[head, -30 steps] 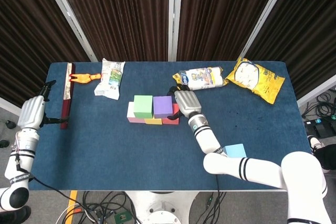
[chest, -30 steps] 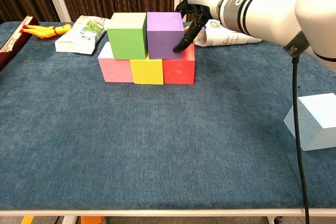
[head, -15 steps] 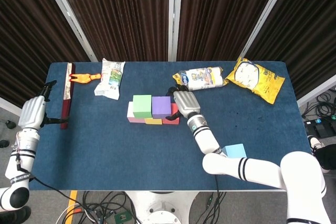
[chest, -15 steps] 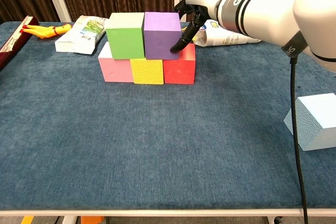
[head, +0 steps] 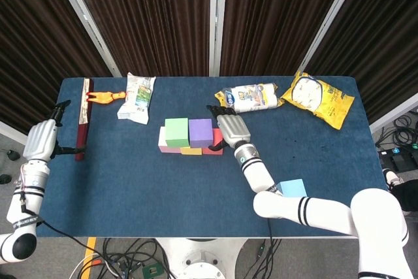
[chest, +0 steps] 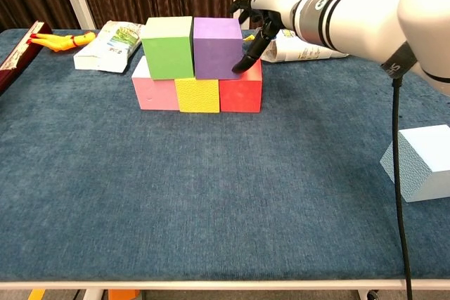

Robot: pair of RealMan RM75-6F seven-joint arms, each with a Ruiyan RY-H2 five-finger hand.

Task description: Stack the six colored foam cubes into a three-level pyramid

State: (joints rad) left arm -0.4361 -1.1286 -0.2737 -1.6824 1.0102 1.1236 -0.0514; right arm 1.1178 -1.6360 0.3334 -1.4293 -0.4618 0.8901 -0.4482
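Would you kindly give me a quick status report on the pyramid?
Right hand empty, fingertips at purple cube. Left hand idle at table edge. Two levels built; light blue cube unplaced, near right. Nothing blocking.

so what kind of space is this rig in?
Likely a lab or data-collection bay, not a home: a blue felt-covered table ringed by dark pleated curtains on metal frame posts, with loose cables on the floor.

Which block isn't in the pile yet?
The light blue cube. It sits alone near the table's front right edge, far from the others. The pink, yellow and red cubes make the bottom row, with green and purple on top.
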